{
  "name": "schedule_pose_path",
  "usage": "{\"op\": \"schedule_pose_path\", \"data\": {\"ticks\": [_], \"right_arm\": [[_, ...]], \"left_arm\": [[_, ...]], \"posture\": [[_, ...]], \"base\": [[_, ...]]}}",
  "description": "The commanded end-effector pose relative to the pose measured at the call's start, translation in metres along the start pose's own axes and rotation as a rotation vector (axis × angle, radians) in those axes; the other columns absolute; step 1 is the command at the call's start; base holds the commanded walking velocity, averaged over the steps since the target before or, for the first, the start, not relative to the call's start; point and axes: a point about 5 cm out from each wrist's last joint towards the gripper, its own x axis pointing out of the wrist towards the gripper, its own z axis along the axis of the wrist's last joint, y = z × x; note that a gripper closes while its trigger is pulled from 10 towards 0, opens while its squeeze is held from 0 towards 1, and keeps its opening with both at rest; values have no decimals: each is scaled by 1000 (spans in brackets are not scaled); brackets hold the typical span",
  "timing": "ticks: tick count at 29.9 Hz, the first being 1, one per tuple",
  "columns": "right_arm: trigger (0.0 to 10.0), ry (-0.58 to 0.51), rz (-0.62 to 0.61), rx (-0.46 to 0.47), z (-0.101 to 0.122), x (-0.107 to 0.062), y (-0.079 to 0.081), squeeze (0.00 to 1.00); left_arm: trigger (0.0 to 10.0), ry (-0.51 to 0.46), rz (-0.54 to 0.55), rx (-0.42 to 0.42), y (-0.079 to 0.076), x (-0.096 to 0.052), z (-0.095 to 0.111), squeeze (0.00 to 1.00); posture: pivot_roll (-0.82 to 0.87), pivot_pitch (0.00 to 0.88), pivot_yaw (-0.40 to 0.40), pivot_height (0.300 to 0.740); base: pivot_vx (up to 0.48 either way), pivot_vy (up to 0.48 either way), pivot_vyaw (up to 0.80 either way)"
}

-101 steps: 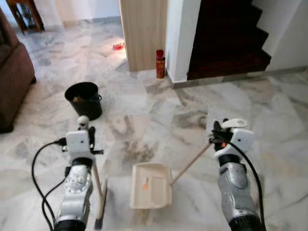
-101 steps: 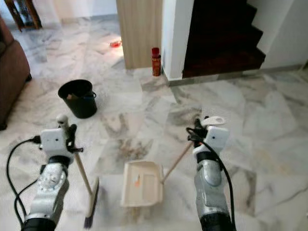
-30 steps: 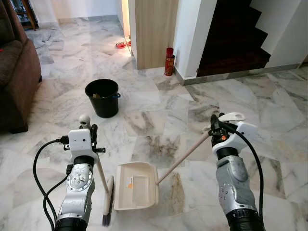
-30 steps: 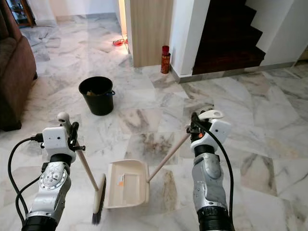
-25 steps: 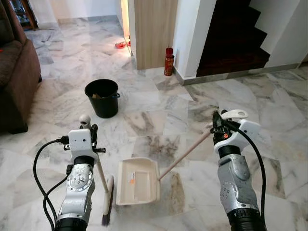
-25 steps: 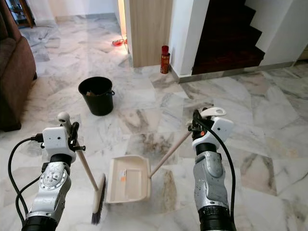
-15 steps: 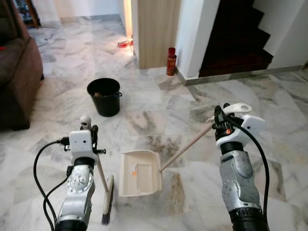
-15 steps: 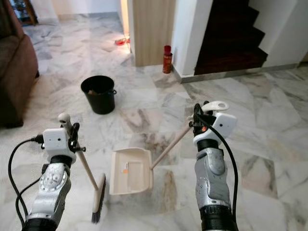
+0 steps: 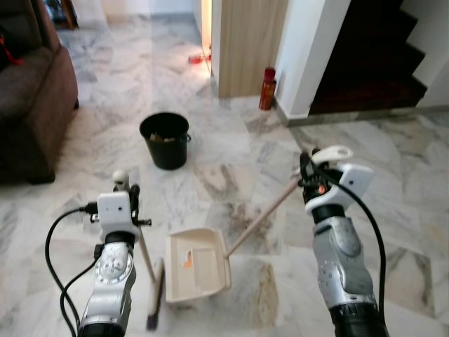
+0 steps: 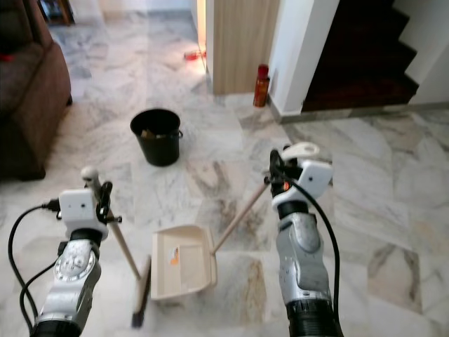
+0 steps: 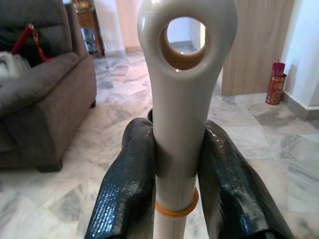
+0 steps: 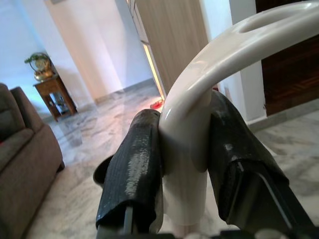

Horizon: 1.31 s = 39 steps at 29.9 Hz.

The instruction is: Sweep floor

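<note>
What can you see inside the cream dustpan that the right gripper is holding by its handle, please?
Inside the dustpan lies one small orange scrap near its left wall; the rest of the tray looks bare. The right gripper is shut on the dustpan handle. Finer dust would be too small to tell.

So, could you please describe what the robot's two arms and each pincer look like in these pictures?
Both arms are silver metal with rounded, jointed segments and a white boxy module at each wrist. A black cable loops beside the left arm and another runs along the right arm, whose wrist shows a small red light. The left pincer and right pincer each have two long black, slightly textured fingers.
</note>
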Motion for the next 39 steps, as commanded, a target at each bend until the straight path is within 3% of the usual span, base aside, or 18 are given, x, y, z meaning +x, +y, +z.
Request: {"op": "schedule_pose_path", "data": {"ticks": [1, 16, 39], "right_arm": [[10000, -76, 15, -12, 18, 3, 1, 0], [10000, -99, 126, -26, 24, 5, 20, 0], [10000, -81, 149, 12, 22, 6, 25, 0]], "left_arm": [[10000, -61, -13, 3, -6, 4, 12, 0], [10000, -64, -7, 7, -5, 6, 13, 0], [10000, -63, -4, 10, -5, 6, 13, 0]], "posture": [[-14, 0, -5, 740], [-2, 0, -7, 740], [-4, 0, -2, 740]], "base": [[349, 0, 0], [351, 0, 607], [351, 0, 0]]}}
